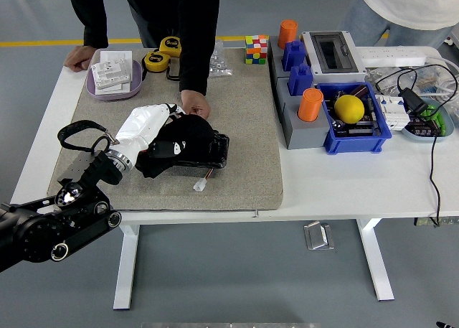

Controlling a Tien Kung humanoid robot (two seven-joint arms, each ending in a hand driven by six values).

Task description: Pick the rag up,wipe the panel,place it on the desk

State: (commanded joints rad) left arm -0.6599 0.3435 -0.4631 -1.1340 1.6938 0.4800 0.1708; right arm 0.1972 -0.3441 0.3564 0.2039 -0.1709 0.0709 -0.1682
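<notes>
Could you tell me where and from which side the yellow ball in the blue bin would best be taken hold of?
Probably from straight above, fingers closing around the upper half of the yellow ball. It sits low in the blue bin, whose walls and the clutter beside it block a side approach, while its rounded top is bare and stands above the rim.
</notes>
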